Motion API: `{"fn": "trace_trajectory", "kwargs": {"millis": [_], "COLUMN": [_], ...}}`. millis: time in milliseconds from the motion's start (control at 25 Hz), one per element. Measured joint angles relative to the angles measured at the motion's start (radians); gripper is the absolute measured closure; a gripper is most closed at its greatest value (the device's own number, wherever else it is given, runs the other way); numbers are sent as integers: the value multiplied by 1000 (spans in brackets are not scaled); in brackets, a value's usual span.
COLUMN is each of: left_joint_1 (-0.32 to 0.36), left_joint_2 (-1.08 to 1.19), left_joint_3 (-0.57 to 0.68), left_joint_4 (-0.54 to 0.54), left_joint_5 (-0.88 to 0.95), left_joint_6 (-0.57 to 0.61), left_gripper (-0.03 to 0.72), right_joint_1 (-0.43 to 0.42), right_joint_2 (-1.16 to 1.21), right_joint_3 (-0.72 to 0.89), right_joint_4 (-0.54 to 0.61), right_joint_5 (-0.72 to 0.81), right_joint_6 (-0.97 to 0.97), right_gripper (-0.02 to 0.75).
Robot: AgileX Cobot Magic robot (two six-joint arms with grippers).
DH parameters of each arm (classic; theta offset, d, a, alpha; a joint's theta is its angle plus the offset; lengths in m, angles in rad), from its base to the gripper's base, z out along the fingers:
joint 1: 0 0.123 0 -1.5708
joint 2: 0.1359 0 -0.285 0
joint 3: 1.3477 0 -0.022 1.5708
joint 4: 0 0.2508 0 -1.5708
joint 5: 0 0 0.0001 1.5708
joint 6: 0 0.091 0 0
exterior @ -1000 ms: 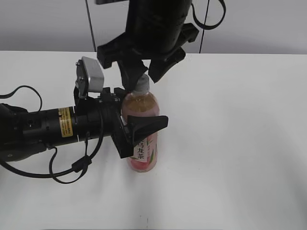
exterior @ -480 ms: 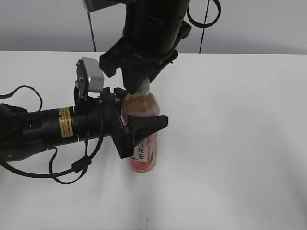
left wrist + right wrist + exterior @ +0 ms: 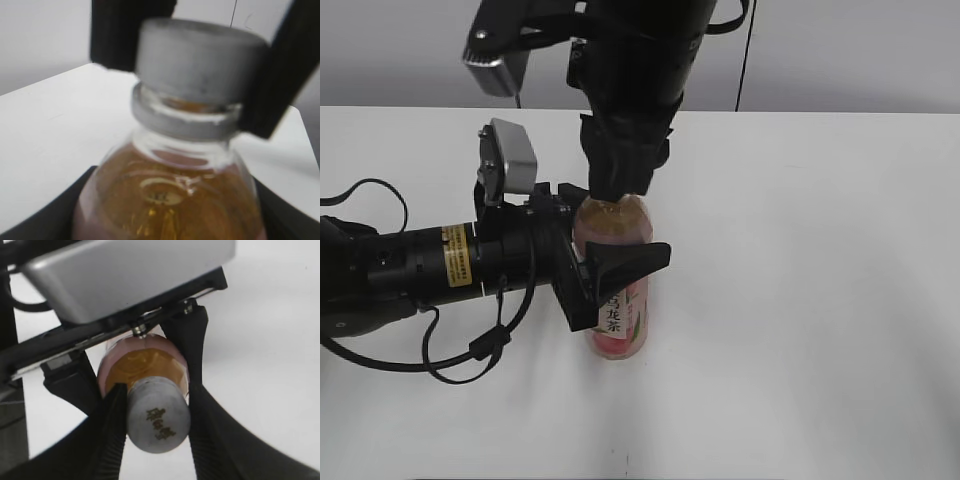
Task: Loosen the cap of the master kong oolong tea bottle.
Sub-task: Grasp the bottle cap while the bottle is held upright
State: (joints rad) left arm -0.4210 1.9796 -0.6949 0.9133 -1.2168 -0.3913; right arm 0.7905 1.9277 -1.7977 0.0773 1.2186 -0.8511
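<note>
The master kong oolong tea bottle (image 3: 617, 322) stands upright on the white table (image 3: 820, 300), amber tea above a pink label. My left gripper (image 3: 612, 228) comes in from the left and is shut on the bottle's body; in the left wrist view (image 3: 165, 220) its dark fingers flank the bottle's shoulder. My right gripper (image 3: 620, 185) reaches down from above and is shut on the cap, which it hides in the exterior view. The white cap (image 3: 159, 420) with a dark mark on top sits between the ribbed fingers (image 3: 157, 395). The cap (image 3: 200, 60) also shows between two black fingers.
A silver camera block (image 3: 510, 158) sits on the left wrist beside the bottle. Black cables (image 3: 460, 360) loop on the table at the left. A grey wall (image 3: 860, 50) runs behind the table's far edge.
My right gripper has turned about its axis over the cap, which showed between open fingers before. The fingers have closed on it. The left gripper and the bottle have not moved.
</note>
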Motion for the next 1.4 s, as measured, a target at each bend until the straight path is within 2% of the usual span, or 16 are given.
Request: {"fn": "trace_trajectory", "kwargs": {"millis": [280, 800, 1400], "left_joint_1": [0, -1, -1], "left_joint_2": [0, 0, 0], "left_joint_3": [0, 0, 0], "left_joint_4": [2, -7, -15], "left_joint_5": [0, 0, 3], "left_joint_6": [3, 1, -3], "left_gripper": [241, 241, 241], "right_joint_1": [0, 0, 4], "right_joint_2": [-1, -1, -1], "right_joint_3": [-2, -4, -4], "right_joint_4": [3, 1, -33], "right_joint_5": [7, 7, 3], "right_joint_6": [-509, -1246, -1622], "right_gripper": [458, 456, 456]}}
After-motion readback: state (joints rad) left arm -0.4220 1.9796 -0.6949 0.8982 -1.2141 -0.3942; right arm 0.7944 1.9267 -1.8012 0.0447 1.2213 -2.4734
